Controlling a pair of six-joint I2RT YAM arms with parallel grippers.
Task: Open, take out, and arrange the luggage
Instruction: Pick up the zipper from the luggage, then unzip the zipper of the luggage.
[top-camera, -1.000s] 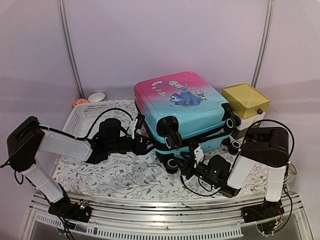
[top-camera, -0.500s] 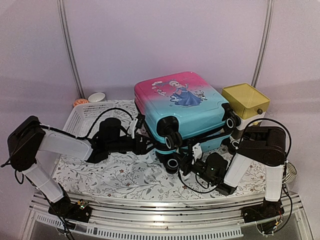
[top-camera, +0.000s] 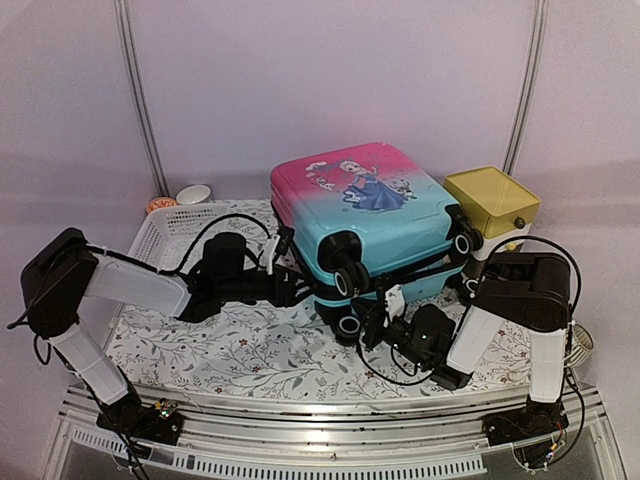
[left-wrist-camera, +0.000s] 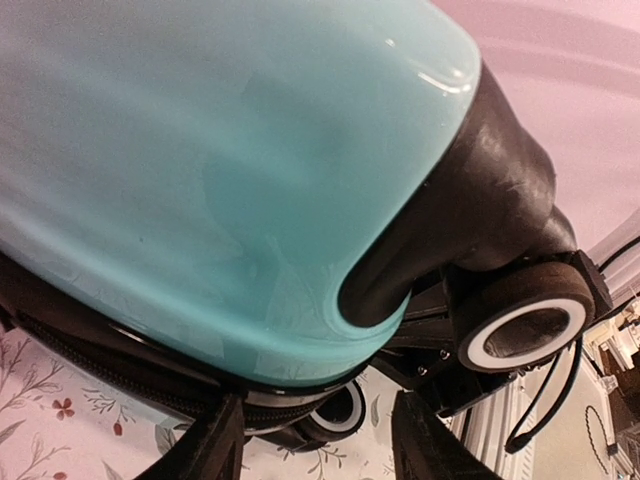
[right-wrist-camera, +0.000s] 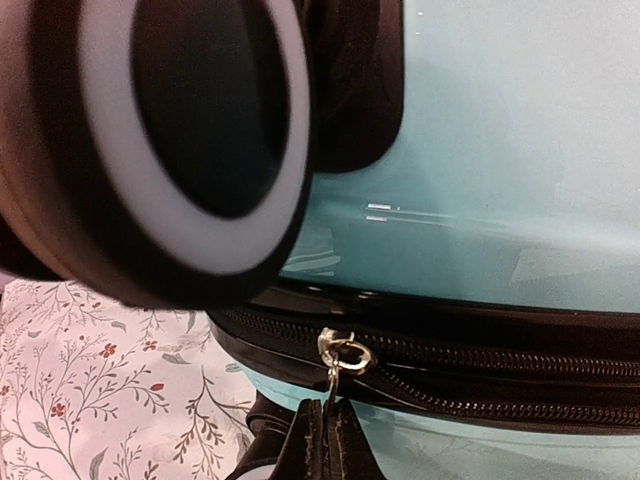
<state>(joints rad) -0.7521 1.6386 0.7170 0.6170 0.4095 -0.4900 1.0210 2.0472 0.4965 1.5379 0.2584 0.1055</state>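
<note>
Opening is in hand: the luggage (top-camera: 370, 215) lies on the surface (top-camera: 220, 350), the right claw (right-wrist-camera: 322, 432) pinching what seems its zip pull (right-wrist-camera: 333, 372) under a wheel (right-wrist-camera: 190, 150), the left claw (left-wrist-camera: 315, 445) spread at its near-left corner, so next the pull wants drawing along the zip.

A cloth (top-camera: 250, 352) printed with leafy sprigs and small red flowers covers the worktop (top-camera: 320, 408), and a white perforated basket (top-camera: 160, 238) lies at its left rear. Behind the basket, by the wall, sit a small white bowl (top-camera: 193, 194) and, just left of it, something orange (top-camera: 160, 205) too small to make out. At the right rear stands a white box (top-camera: 490, 200) with a yellow top and a dark knob.
</note>
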